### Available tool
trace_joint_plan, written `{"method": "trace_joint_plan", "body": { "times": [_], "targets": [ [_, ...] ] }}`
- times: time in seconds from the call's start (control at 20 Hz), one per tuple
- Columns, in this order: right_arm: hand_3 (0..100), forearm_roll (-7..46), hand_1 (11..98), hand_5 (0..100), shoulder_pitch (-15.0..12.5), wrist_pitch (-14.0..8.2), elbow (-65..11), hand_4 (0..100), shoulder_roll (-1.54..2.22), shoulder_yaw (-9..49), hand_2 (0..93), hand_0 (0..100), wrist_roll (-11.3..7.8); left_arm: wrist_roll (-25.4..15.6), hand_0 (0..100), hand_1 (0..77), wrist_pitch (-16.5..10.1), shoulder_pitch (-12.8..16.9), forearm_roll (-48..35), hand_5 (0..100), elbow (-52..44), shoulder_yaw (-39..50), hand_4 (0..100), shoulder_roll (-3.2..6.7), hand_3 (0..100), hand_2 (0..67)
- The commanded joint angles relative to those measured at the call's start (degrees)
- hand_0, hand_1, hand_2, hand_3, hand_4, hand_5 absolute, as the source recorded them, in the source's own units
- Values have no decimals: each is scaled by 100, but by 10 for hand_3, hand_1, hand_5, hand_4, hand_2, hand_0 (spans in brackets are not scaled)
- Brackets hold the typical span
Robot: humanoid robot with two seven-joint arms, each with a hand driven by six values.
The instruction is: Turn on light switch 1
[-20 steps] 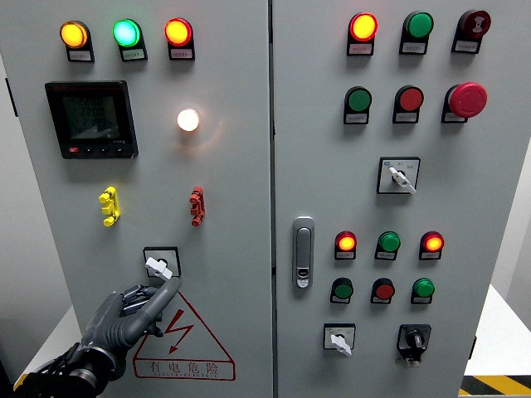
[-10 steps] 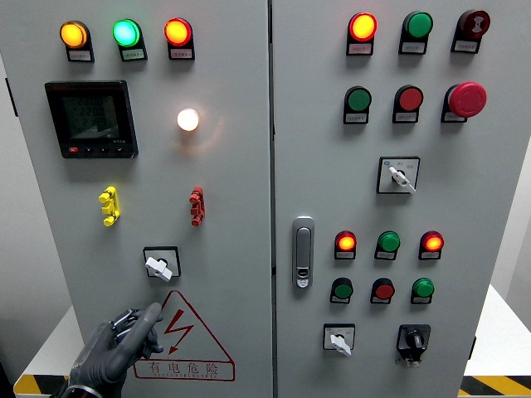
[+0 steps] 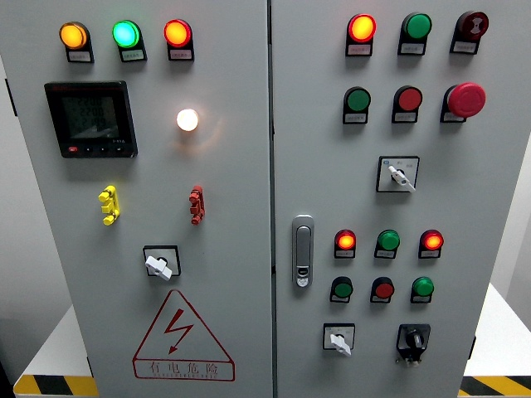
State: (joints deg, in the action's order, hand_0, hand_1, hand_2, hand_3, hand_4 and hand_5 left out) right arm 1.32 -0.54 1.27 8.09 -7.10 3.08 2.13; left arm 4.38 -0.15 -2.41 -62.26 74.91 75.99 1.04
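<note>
No robot hand is seen in the head view, so whether the fingers are apart or together cannot be told.

Lowest on the grey cabinet (image 3: 241,348), the red-outlined warning triangle (image 3: 182,337) is found near the bottom edge of the left door. Just above it, the rotary switch (image 3: 160,263) sits in its black square frame, its white handle tilted down toward the right; nothing is touching it. This is taken as the task's switch, though no number can be read on it.

On the right door, near the bottom edge, a second white-handled selector (image 3: 338,338) and a black key switch (image 3: 413,340) are set side by side. Above them, two rows of three small buttons are seen, the upper row with its two red lamps lit. The door handle (image 3: 303,250) is mounted at the left edge of the right door.

Higher on the left door, a yellow toggle (image 3: 109,205) and a red toggle (image 3: 197,205) are placed well apart. Above those, the black meter (image 3: 90,118) is dark, and a white lamp (image 3: 187,119) beside it is glowing.

Along the top edge of the left door, amber, green and red lamps are lit. On the right door, a red mushroom button (image 3: 466,99) is seen near the right edge.
</note>
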Motion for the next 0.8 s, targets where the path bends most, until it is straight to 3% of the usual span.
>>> {"method": "trace_joint_plan", "body": {
  "times": [0.0, 0.25, 0.35, 0.45, 0.55, 0.65, 0.75],
  "targets": [
    [198, 0, 203, 104, 1, -4, 0, 194, -2, 0, 0, 0, -2, -472, 0, 400, 24, 65, 380, 539, -1027, -470, 587, 10, 395, 301],
    [198, 0, 199, 104, 1, 5, 0, 194, -2, 0, 0, 0, -2, -1218, 0, 364, -64, -75, 1592, 541, -3224, -1462, 560, 141, 384, 293],
    [198, 0, 201, 104, 1, 5, 0, 194, -2, 0, 0, 0, -2, -1588, 0, 353, -405, -277, 2058, 538, -4103, -2042, 551, 282, 373, 290],
    [198, 0, 201, 104, 1, -4, 0, 194, -2, 0, 0, 0, -2, -1895, 0, 340, -905, -348, 2593, 530, -5007, -2735, 529, 283, 357, 285],
    [198, 0, 202, 104, 1, 5, 0, 194, -2, 0, 0, 0, -2, -2072, 0, 314, -1458, -348, 3208, 513, -5808, -3403, 492, 213, 316, 279],
    [199, 0, 203, 104, 1, 5, 0, 194, -2, 0, 0, 0, -2, -2073, 0, 292, -2100, -340, 3832, 449, -6424, -4028, 445, 81, 253, 262],
    [199, 0, 196, 104, 1, 5, 0, 194, -2, 0, 0, 0, -2, -1985, 0, 261, -2226, -304, 4308, 412, -6856, -4555, 388, -59, 208, 246]
  ]
}}
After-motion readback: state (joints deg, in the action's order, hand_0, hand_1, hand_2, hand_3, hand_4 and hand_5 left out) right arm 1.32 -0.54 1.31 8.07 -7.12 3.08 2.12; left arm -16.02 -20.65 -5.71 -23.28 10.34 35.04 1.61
